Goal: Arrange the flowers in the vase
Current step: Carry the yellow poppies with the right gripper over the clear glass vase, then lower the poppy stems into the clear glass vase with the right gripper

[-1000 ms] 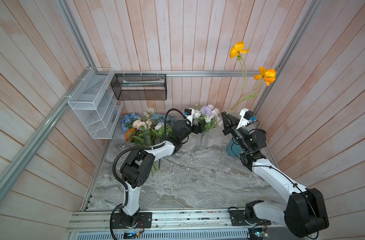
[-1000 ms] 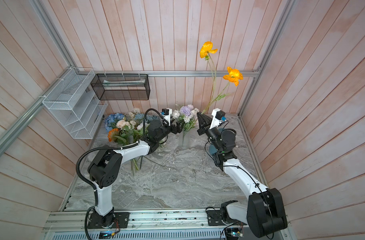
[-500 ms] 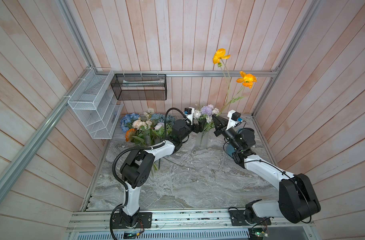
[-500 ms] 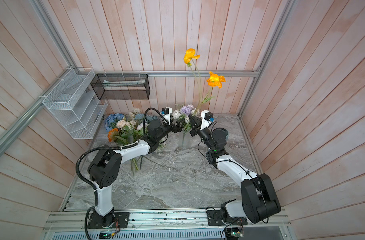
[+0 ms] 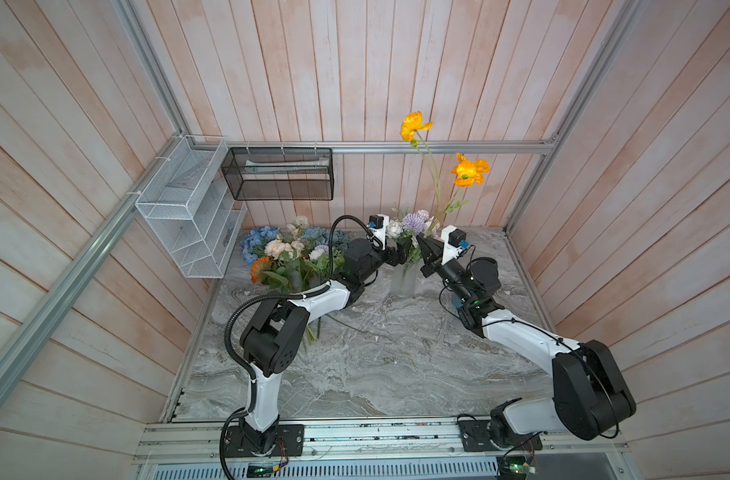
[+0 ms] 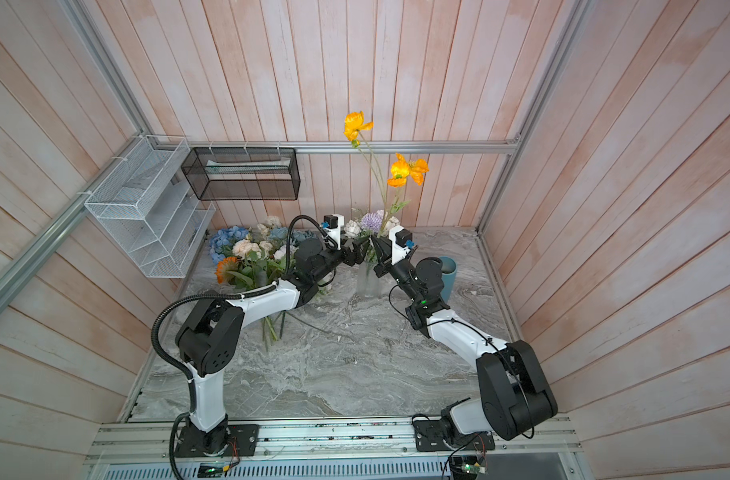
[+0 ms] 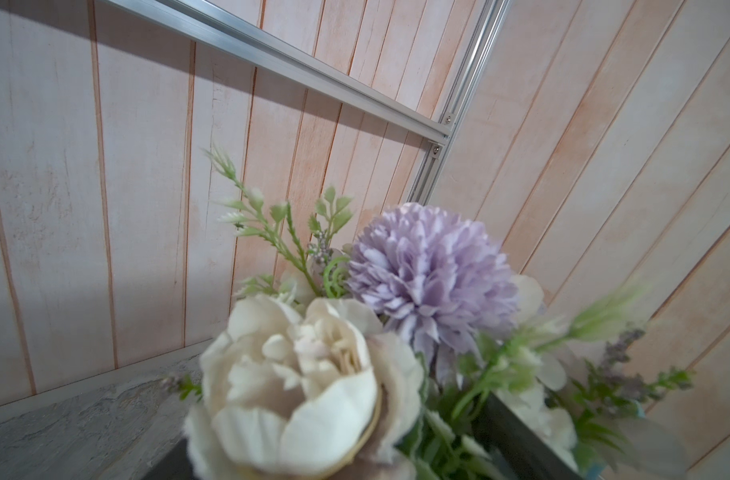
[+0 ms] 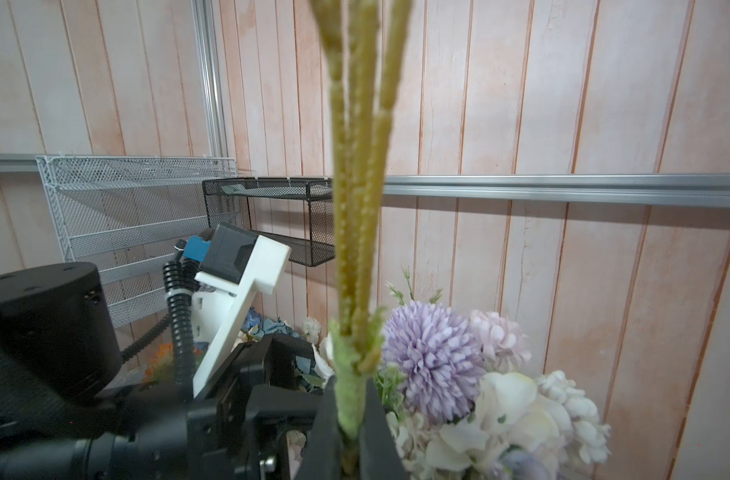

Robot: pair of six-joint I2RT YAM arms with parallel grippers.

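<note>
Loose flowers (image 5: 288, 257): one heap of blue, cream and orange heads on the table (image 5: 375, 365), left of the vase (image 5: 404, 284). Left gripper (image 5: 401, 254): jaws wide apart beside the vase's cream and lilac blooms. Right gripper (image 5: 424, 245): jaws shut on one poppy stem (image 5: 436, 178) with two orange blooms, upright over the vase.

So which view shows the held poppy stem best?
Right wrist: the poppy stem is close up, clamped in the right gripper. Both top views show it thin, with orange blooms; left wrist misses it.
</note>
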